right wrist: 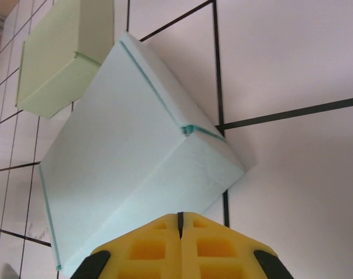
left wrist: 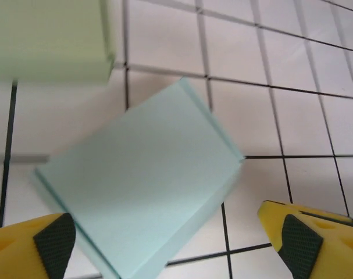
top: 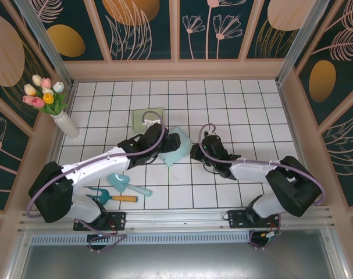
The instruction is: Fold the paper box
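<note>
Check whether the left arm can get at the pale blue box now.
Probably yes: the left fingers are open, hanging over the pale blue box with bare tile around it. The shut right fingers sit at one edge.

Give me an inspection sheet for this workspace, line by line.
Surface: white tiled tabletop with black grid lines, no spills seen.
Job's things: pale teal paper box, closed, lying between the arms; pale green paper box beyond it.
Clutter: white vase of tulips, teal plastic scoop, orange-handled garden fork, all left.
Pincers: left pincer open by the teal box; right pincer shut at its edge.
Cables: purple cables loop above both wrists.
Surroundings: dark floral wall panels on three sides.
</note>
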Controlling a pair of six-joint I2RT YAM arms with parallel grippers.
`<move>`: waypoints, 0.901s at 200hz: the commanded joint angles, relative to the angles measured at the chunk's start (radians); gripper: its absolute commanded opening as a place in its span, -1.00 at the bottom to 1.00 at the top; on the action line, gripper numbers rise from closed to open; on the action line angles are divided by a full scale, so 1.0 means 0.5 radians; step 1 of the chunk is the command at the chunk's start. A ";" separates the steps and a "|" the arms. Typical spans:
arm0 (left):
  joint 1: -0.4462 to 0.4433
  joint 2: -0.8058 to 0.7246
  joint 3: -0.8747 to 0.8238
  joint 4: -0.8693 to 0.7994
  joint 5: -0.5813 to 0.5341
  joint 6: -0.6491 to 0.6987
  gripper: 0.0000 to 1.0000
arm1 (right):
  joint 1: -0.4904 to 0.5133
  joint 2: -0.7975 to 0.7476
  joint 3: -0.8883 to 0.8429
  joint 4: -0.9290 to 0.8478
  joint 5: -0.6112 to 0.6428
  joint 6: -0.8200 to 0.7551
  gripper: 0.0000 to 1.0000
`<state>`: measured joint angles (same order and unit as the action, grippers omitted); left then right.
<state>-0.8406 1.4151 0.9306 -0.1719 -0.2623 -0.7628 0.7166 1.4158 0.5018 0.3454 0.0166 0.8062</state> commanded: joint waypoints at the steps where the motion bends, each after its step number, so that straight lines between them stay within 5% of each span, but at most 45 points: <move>1: 0.060 0.089 0.130 0.195 -0.040 0.542 0.89 | -0.040 -0.029 -0.013 -0.139 -0.075 -0.014 -1.00; 71: 0.309 0.731 0.416 0.324 0.374 0.940 0.77 | -0.272 0.182 -0.029 0.123 -0.436 0.045 -1.00; 180: 0.311 1.088 0.568 0.320 0.610 0.890 0.67 | -0.327 0.581 0.155 0.153 -0.581 -0.056 -1.00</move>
<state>-0.6815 1.9247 1.1992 -0.0257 -0.0250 -0.3222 0.5602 1.6554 0.5533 0.4217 -0.2531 0.8085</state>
